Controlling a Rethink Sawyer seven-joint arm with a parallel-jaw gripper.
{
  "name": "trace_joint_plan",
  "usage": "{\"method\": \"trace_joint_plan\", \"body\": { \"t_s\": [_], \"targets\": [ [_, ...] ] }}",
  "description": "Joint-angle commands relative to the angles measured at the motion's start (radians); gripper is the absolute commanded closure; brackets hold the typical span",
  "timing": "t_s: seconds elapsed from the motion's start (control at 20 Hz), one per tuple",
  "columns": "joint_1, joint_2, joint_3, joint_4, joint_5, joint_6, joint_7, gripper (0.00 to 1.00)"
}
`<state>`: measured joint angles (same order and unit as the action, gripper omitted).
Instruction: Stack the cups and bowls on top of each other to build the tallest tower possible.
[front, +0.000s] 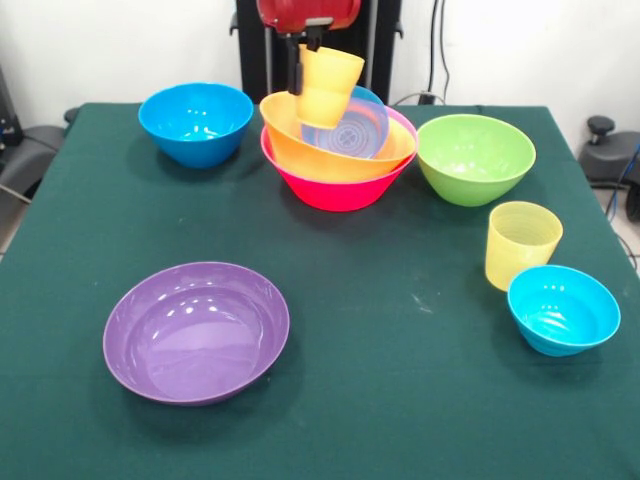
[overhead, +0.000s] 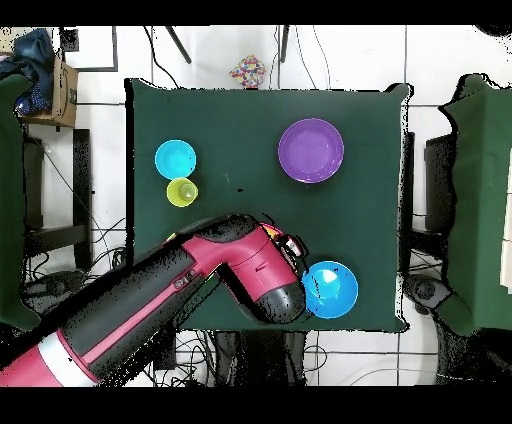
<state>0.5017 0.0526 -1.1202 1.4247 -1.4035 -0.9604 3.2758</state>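
Gripper (front: 303, 62) pinches the yellow-orange cup (front: 328, 84) by its rim, tilted above the tower (front: 338, 150) at the far middle of the table (front: 400, 400). Inside the tower, a small blue bowl (front: 357, 130) leans in the orange bowl (front: 300, 140), which sits in the pink bowl (front: 335, 190).

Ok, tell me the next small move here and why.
Probably lower the yellow-orange cup straight down: the gripper holds it tilted above the small blue bowl, which is nested in the orange bowl and pink bowl, and it looks not yet seated.
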Motion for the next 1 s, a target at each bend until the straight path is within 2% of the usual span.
{"method": "trace_joint_plan", "body": {
  "t_s": [0.05,0.55,0.6,0.75,1.0],
  "targets": [
    [-0.003,0.039,0.208,0.014,0.030,0.098,-0.026,1.00],
    [-0.006,0.024,0.214,0.018,0.021,0.073,0.003,1.00],
    [-0.010,0.017,0.218,0.020,0.024,0.069,0.006,0.00],
    [0.000,0.041,0.205,0.005,-0.022,0.047,0.037,0.00],
    [-0.002,0.038,0.207,0.007,-0.018,0.052,0.024,0.00]
  ]
}}
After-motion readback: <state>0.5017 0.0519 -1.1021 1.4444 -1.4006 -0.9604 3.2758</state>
